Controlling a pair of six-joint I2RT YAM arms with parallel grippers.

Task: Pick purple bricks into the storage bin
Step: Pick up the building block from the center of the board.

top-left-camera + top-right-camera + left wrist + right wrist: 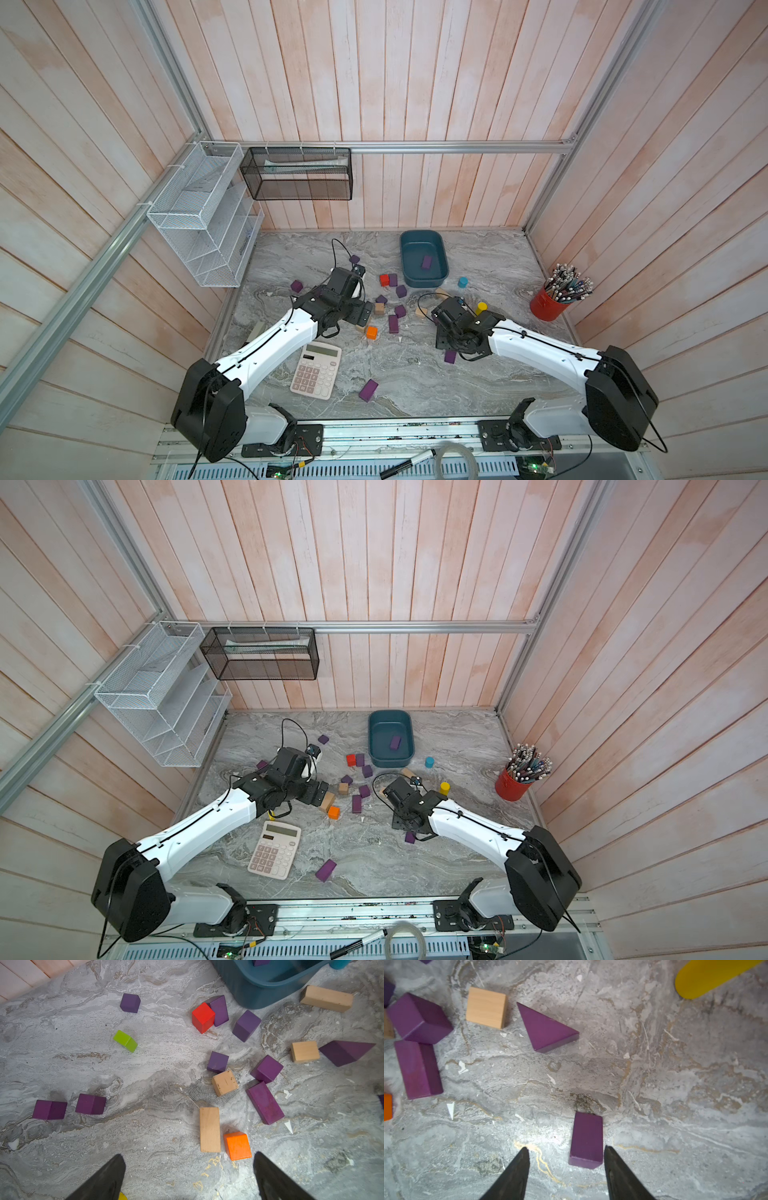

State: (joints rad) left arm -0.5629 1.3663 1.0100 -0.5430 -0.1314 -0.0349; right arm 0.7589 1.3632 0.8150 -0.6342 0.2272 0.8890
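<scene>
We count one purple brick [426, 262] lying in the storage bin [440, 279] and roughly a dozen left on the bench [415, 374]; our left pincer [189, 1176] is spread empty, our right pincer [566, 1167] half-spread around a purple block [586, 1140] lying flat, not yet pinching.

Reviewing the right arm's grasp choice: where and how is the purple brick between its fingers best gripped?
Take the purple brick across its two long flat sides, coming straight down from above. It lies flat, with clear table either side, already between the open right gripper.
</scene>
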